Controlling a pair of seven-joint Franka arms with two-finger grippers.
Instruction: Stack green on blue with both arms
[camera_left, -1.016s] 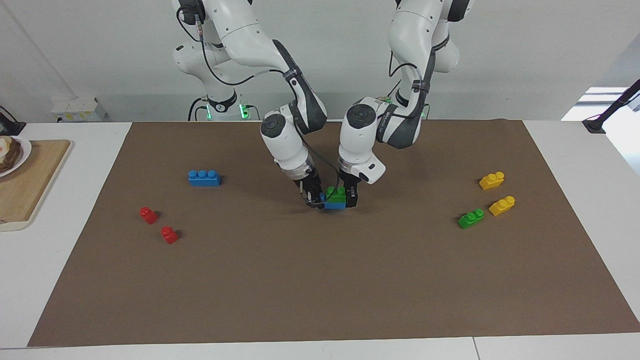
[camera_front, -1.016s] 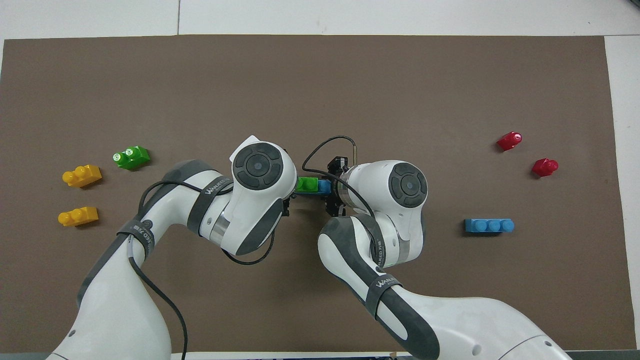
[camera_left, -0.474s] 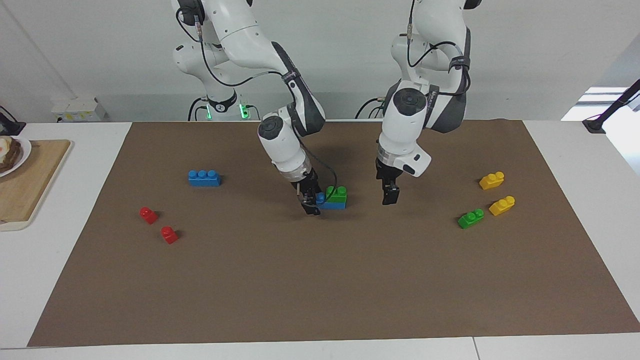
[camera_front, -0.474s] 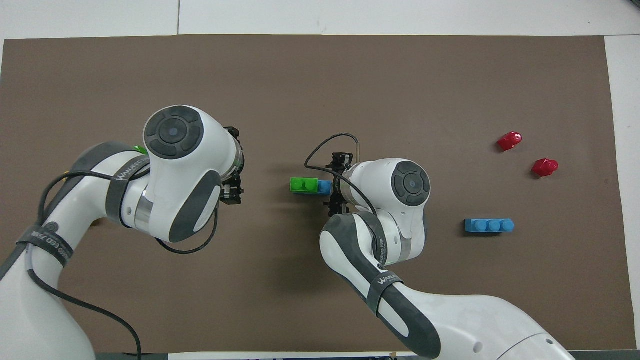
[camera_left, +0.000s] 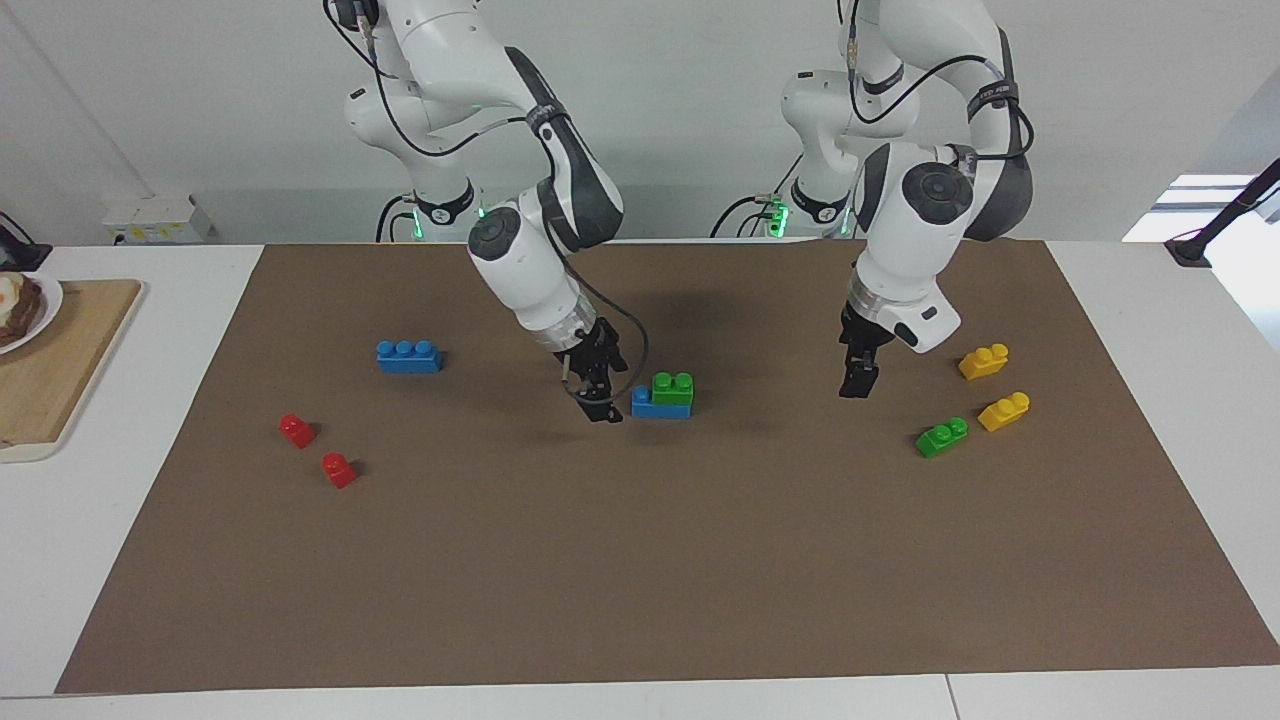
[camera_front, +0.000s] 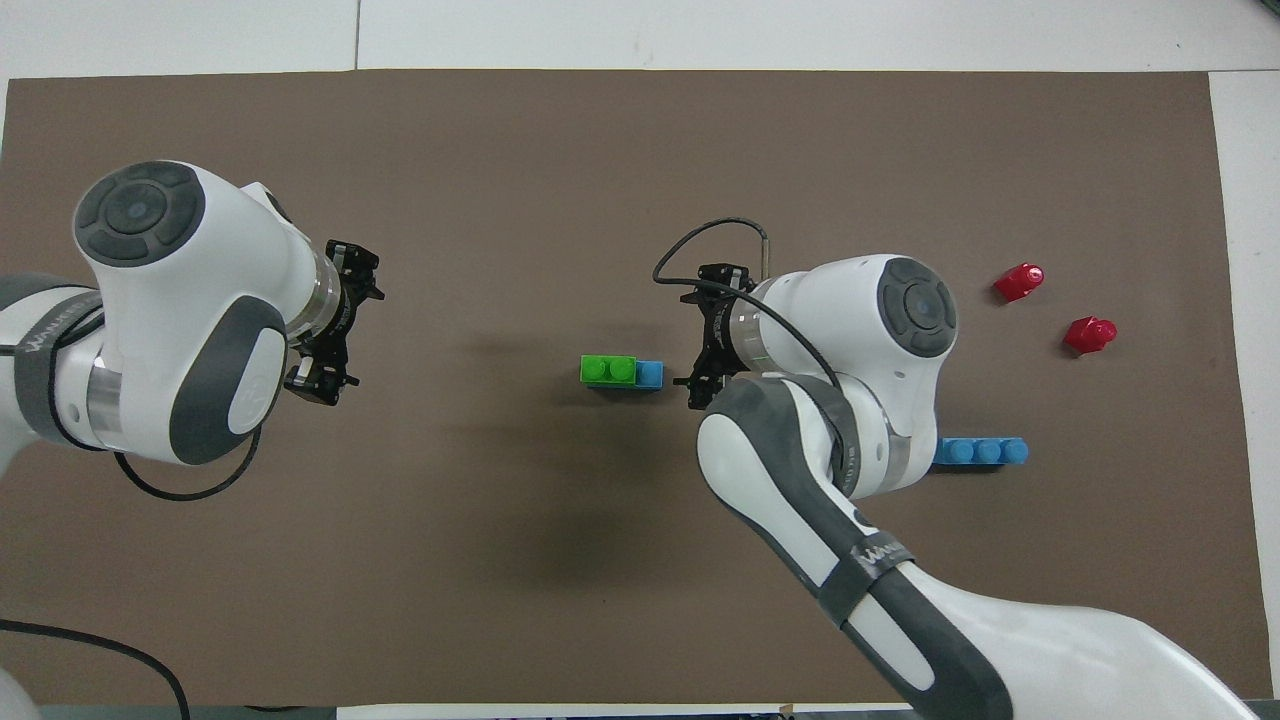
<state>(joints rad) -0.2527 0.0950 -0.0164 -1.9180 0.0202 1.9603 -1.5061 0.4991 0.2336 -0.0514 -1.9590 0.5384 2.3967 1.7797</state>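
Landmark: blue brick (camera_left: 647, 403) at mat (camera_left: 640, 600) centre.

Nearest robots: right gripper (camera_left: 598, 396) hangs just beside blue brick's bare-stud end, toward right arm's end of table; fingers spread, nothing held, clear of brick.

Left gripper (camera_left: 857, 378) raised over bare mat, well apart from blue brick toward left arm's end; fingers spread.

Green brick (camera_left: 673, 387) seated on blue brick, covering two studs at left-arm end; third stud uncovered.

Second green brick (camera_left: 941, 437) lies farther from robots than blue brick, near left arm's end.
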